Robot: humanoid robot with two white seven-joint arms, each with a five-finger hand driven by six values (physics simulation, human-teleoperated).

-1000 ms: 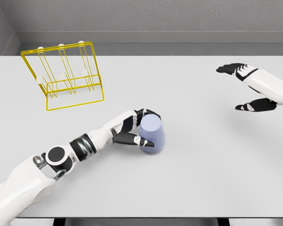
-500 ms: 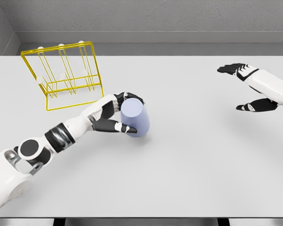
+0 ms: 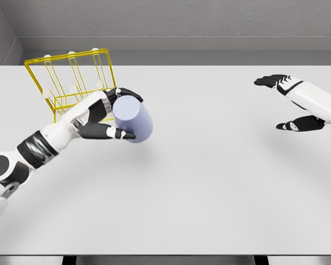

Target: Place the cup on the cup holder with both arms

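Lavender cup (image 3: pixel 133 120) is clamped in my left hand (image 3: pixel 111 116), yellow wire cup holder (image 3: pixel 71 83) just up-left; right hand (image 3: pixel 292 105) spread, far right.

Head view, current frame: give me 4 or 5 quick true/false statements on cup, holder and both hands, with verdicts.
1. The left hand grips the lavender cup. True.
2. The cup already hangs on a peg of the yellow cup holder. False: it is in the hand, in front of the holder's right side.
3. The right hand holds a second cup. False: its fingers are spread and hold nothing, at the right edge of the table.
4. The holder stands at the table's far left. True.
5. The cup stands upright on the table. False: it is tilted in the grasp.
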